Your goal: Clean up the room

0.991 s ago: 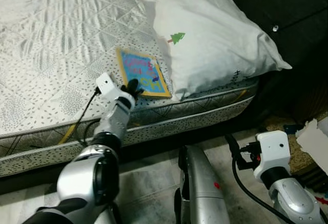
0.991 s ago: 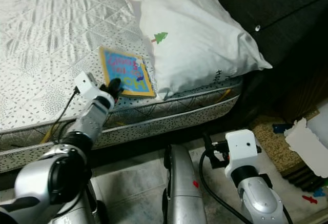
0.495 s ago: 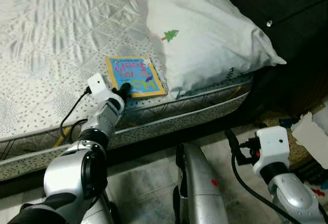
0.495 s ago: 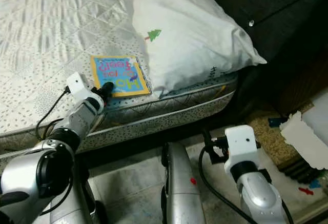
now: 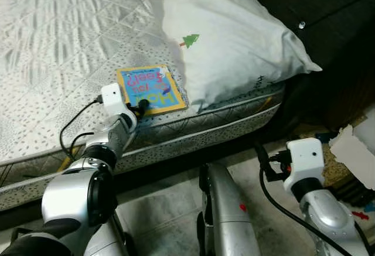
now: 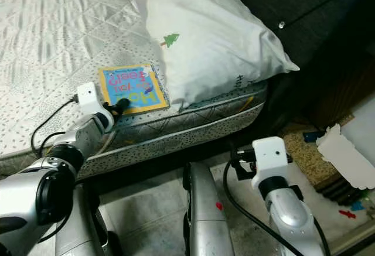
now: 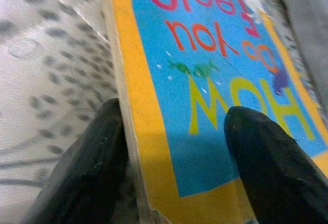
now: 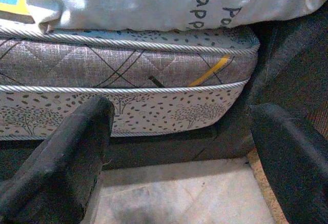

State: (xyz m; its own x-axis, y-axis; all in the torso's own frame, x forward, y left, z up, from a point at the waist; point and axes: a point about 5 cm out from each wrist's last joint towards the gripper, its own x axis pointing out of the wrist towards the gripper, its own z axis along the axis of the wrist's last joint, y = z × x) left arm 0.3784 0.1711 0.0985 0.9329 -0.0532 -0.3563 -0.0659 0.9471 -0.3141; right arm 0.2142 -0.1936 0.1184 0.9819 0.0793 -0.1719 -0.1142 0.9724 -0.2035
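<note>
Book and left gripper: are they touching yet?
Touching. In the left wrist view, the left gripper straddles the book's left edge, one finger pressed against its side.

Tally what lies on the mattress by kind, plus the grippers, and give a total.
Books: 1, the blue and yellow book
Pillows: 1, the white pillow
Grippers: 2, left gripper at the book's edge, right gripper low beside the mattress
Total: 4

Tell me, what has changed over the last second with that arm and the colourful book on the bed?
The left gripper has lowered at the book's left edge, where its open fingers now straddle that edge, one finger over the cover. The book seems turned slightly. It stays on the mattress beside the pillow. The right gripper still hangs open.
</note>
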